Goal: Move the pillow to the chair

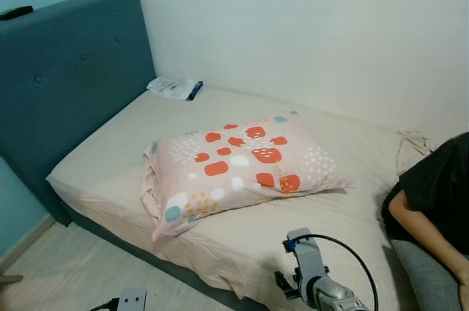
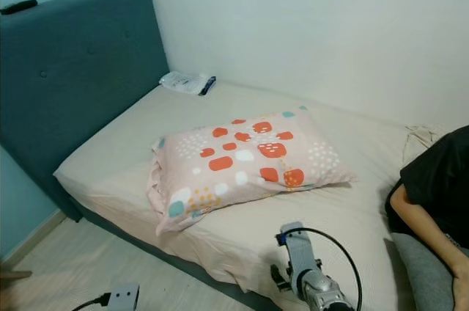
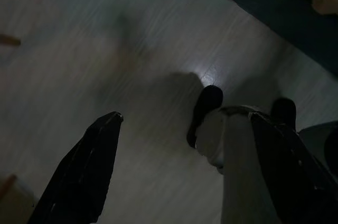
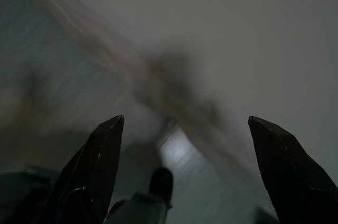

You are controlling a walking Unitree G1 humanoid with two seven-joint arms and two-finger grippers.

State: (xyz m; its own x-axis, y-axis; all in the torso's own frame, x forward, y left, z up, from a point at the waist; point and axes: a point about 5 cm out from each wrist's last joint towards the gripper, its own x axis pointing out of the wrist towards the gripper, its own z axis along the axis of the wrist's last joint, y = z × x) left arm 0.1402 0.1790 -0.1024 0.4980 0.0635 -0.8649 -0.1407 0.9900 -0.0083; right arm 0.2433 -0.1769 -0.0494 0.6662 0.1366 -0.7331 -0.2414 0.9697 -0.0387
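Ahead, one pillow (image 1: 238,168) lies flat on the bed (image 1: 110,157), roughly in the middle of the beige sheet, nearer the front edge than the wall. It is pink, printed with red, white and teal patches, and nothing touches it. One small white packet (image 1: 174,88) sits at the head of the bed, in the corner just beside the one teal headboard (image 1: 69,76); a dark object (image 1: 16,12) rests on top of that headboard. One person (image 1: 440,208) in a black top sits at the right edge, one forearm showing, well apart from the pillow.

One silver arm (image 1: 319,282) with a looped black cable rises at the bottom of the head views, below the pillow. The left gripper (image 3: 179,171) hangs over the pale wood floor (image 3: 105,49), its two black jaws spread wide with nothing between them. The right gripper (image 4: 185,171) likewise hangs with two jaws set wide and empty; its surroundings are blurred.
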